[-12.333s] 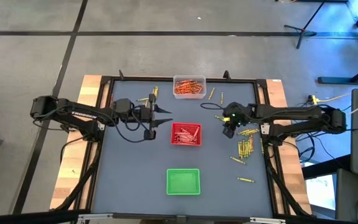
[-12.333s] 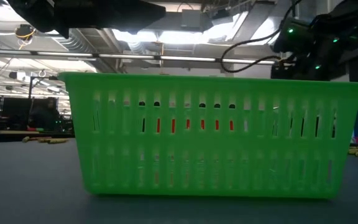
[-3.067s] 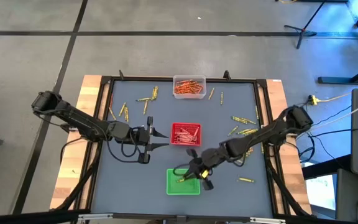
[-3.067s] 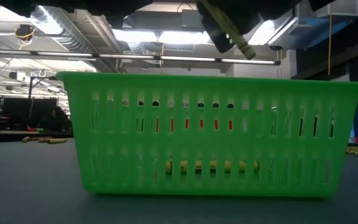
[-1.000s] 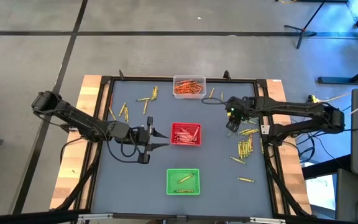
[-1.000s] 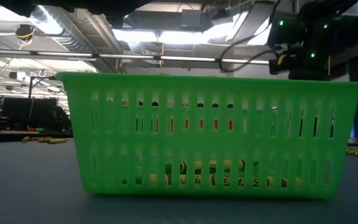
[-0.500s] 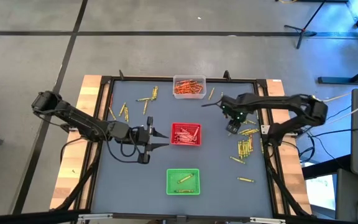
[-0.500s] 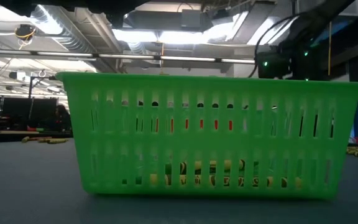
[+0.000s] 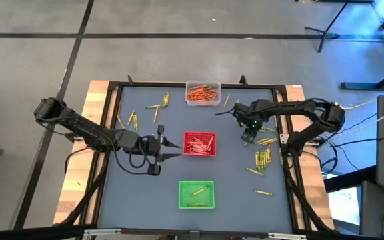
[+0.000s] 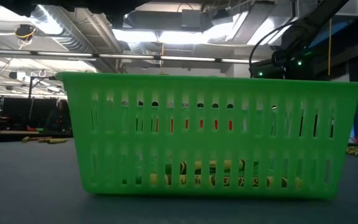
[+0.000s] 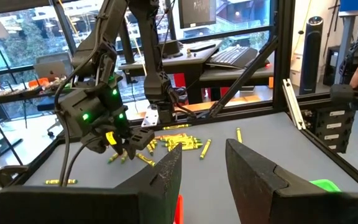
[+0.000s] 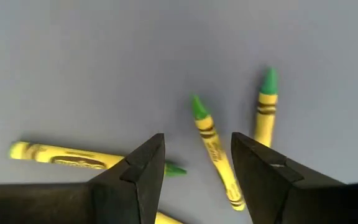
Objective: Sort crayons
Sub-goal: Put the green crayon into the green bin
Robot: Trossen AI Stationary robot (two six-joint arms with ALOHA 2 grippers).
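My right gripper [image 9: 247, 137] points down, open, just over loose yellow-green crayons [image 9: 263, 157] on the table's right side. In its wrist view the fingers [image 12: 146, 163] stand on either side of one green-tipped crayon [image 12: 213, 148]; two more lie beside it. My left gripper [image 9: 173, 145] waits level and open at the left wall of the red tray [image 9: 199, 144], which holds red crayons. The clear tray [image 9: 203, 93] holds orange crayons. The green tray [image 9: 197, 194] holds a few yellow-green crayons [image 10: 211, 181].
More loose crayons [image 9: 228, 100] lie at the far left [image 9: 153, 107], behind the right gripper and near the right front [image 9: 264, 193]. A black frame [image 9: 283, 120] borders the table. In the low view the green tray [image 10: 210, 134] blocks most of the scene.
My right gripper has come down toward the loose crayons at the right and tipped from a slant to pointing straight down. Its fingers have opened slightly. The left arm has moved, but all three trays have stayed put.
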